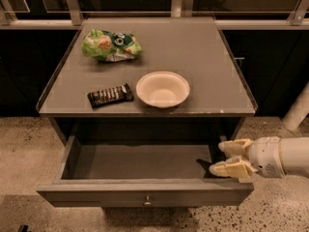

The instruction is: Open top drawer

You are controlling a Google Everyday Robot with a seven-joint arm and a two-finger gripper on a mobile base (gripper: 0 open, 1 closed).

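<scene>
- The speckled floor (24, 144) spreads under and around everything, and dark cabinets (26, 71) stand behind on both sides.
- The grey table (193, 47) fills the middle of the view. Its flat top has a thin raised edge along the left and right sides.
- The top drawer (140, 161) sits directly under the table top and is pulled well out toward the camera. Its grey inside bottom is in plain sight, and its flat front panel lies nearest the camera, across the lower part of the view.
- The white arm (282, 156) comes in from the right edge at the height of the drawer's right side.
- A white post (297, 110) leans on the floor at the far right, above the arm.
- A cream bowl (162, 89) stands upright on the table near the front edge, a little right of centre.
- A crumpled green bag (111, 46) lies on the table's back left part, well apart from the bowl.
- A dark wrapped bar (110, 95) lies just left of the bowl, close to it, tilted a little.
- The gripper (218, 158) is at the drawer's right wall, near the front right corner, pointing left. Its two cream fingers (235, 146) are spread apart with a clear gap and hold nothing. Whether they touch the wall cannot be told.
- A small round metal knob (147, 201) sits at the centre of the drawer front, well apart from the gripper.
</scene>
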